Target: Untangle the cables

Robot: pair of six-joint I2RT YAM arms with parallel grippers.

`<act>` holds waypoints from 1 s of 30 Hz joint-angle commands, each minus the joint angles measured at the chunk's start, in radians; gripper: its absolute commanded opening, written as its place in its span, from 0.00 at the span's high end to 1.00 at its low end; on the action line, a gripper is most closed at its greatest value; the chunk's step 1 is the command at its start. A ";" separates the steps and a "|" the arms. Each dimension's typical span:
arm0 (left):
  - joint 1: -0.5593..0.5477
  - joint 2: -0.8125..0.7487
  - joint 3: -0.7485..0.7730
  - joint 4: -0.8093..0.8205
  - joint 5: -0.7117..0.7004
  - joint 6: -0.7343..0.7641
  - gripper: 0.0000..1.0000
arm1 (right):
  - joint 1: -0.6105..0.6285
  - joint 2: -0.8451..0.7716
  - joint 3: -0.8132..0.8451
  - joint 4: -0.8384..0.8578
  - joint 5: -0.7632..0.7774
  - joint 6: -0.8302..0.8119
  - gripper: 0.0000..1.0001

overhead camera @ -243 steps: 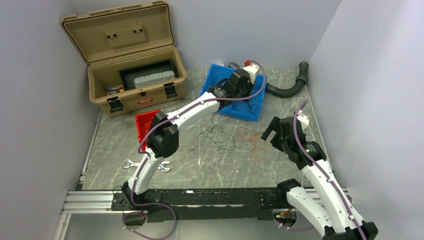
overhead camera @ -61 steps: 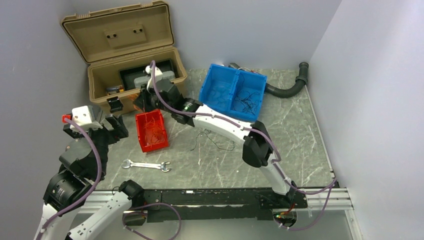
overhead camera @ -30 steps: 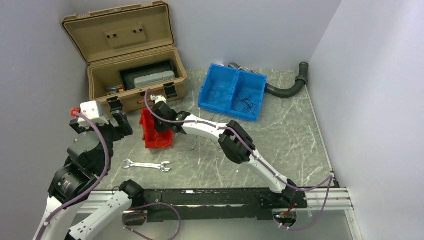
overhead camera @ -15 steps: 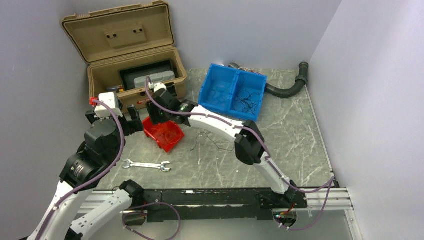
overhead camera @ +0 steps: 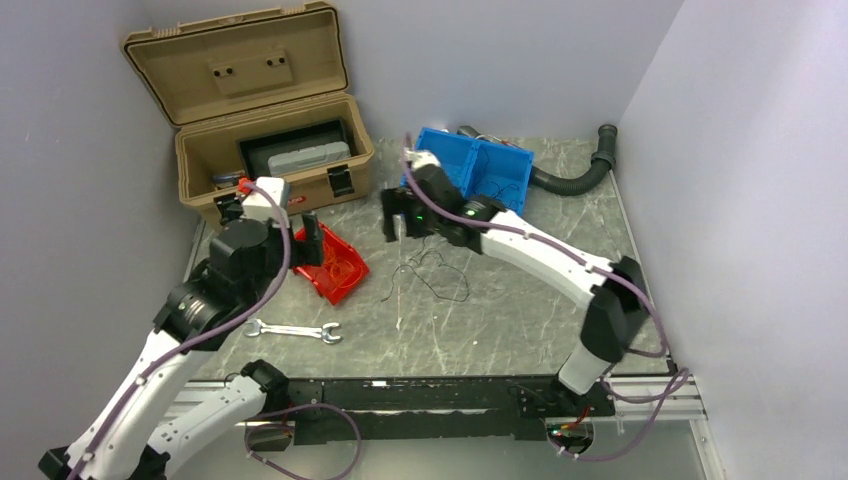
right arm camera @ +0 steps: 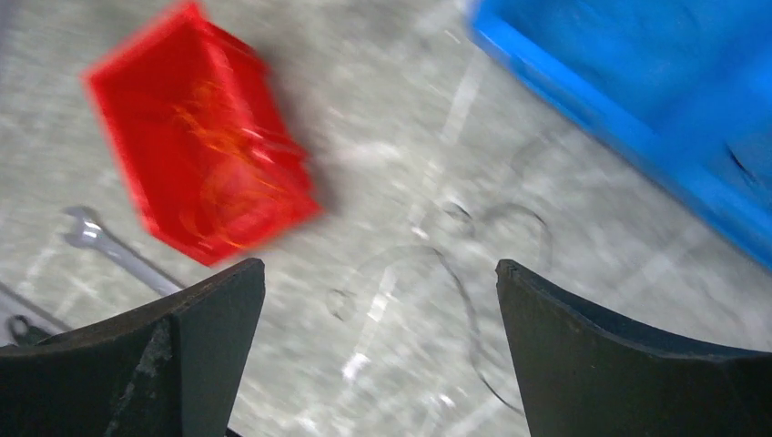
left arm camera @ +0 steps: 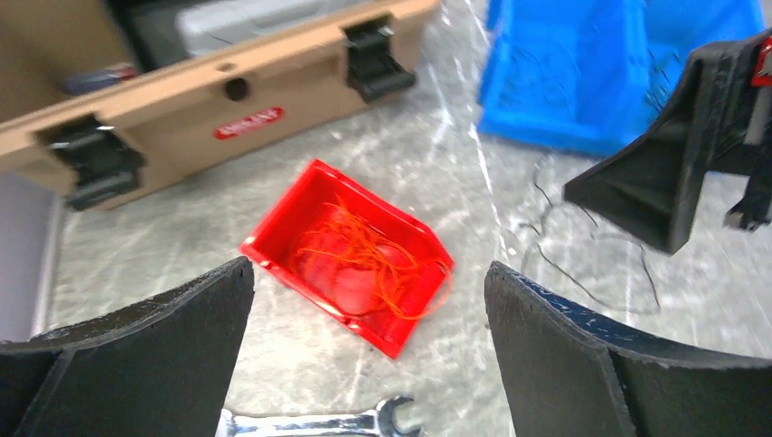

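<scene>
Orange wires [left arm camera: 360, 255] lie in red bin [left arm camera: 314, 302]; left claw [left arm camera: 366, 273] and right claw [right arm camera: 378, 266] released, empty. Loose black wire [overhead camera: 430, 268] may snag passing fingers.

Red lbl [left arm camera: 248, 122] on toolbox [left arm camera: 300, 77]: unreadable.
</scene>
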 commanded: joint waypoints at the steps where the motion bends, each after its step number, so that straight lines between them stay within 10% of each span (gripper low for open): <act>1: 0.004 0.059 -0.038 0.072 0.250 -0.006 0.01 | -0.138 -0.203 -0.280 0.041 -0.082 0.024 0.00; 14: 0.015 0.279 -0.215 0.234 0.651 -0.196 0.01 | -0.353 -0.093 -0.485 0.169 -0.360 -0.197 0.00; 30: 0.066 0.413 -0.339 0.409 0.804 -0.244 0.22 | -0.287 0.155 -0.380 0.256 -0.528 -0.217 0.00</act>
